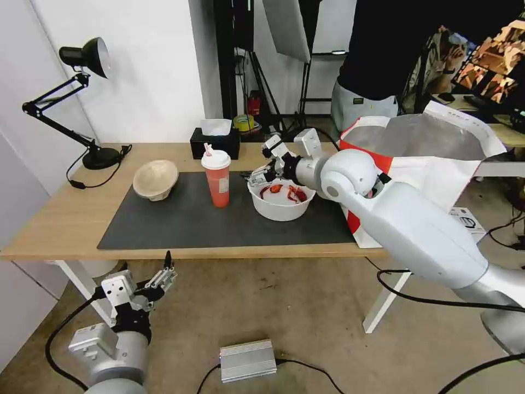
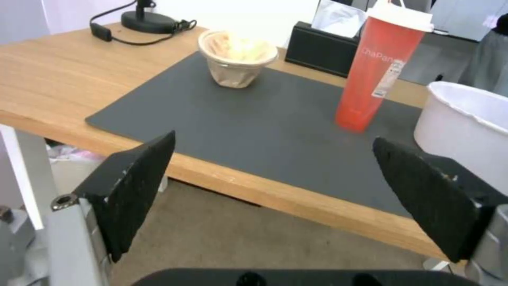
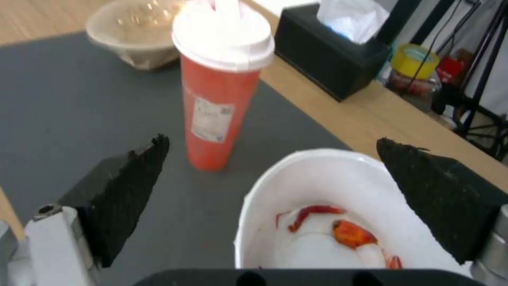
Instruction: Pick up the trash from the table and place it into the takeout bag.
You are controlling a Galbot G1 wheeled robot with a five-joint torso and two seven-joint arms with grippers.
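The right hand (image 1: 257,176) hovers spread open at the white bowl's (image 1: 281,203) 10 o'clock rim. The red cup (image 1: 217,178) stands near at the bowl's 9 o'clock; a wide sweep could topple it. The left hand (image 1: 164,276) waits open in front of the bench (image 1: 54,219). The takeout bag (image 1: 437,158) gapes at 3 o'clock.

Right claw (image 1: 257,176) extended forward, fingers spread; left claw (image 1: 164,273) low, spread.

Through the left gripper (image 2: 272,167), its black pads spread wide in front of the light-wood table (image 2: 47,79) edge, you see the beige pulp-fibre bowl (image 2: 236,59), red lidded drink cup (image 2: 378,71) and white round bowl (image 2: 466,127) on the dark grey mat (image 2: 238,123).
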